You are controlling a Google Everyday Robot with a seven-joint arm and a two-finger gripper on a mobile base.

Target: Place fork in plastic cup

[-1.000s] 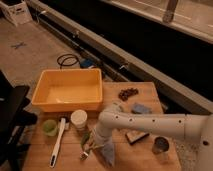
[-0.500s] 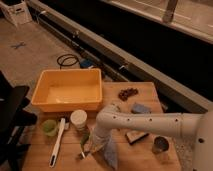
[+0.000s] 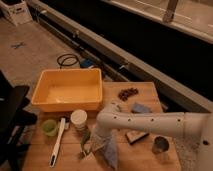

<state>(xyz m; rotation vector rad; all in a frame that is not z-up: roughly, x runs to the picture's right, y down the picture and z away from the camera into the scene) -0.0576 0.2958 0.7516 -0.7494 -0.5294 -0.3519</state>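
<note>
The fork (image 3: 82,155) is a slim silver piece lying on the wooden table (image 3: 145,160) near its front edge, only its left end showing. My gripper (image 3: 96,148) hangs from the white arm (image 3: 150,122), points down at the table and is shut on the fork's other end. The plastic cup (image 3: 49,127), small and translucent green, stands upright to the left, past the white brush (image 3: 57,142). A curved green vegetable (image 3: 85,139) lies right beside the gripper.
A white cup (image 3: 78,119) stands just behind the gripper. A yellow bin (image 3: 67,90) fills the back left of the table. A dark cluster (image 3: 127,93), a blue sponge (image 3: 141,108), a dark block (image 3: 136,137) and a metal cup (image 3: 160,146) sit to the right.
The gripper has stayed low at the fork and its fingers have drawn fully together. The arm has barely moved.
</note>
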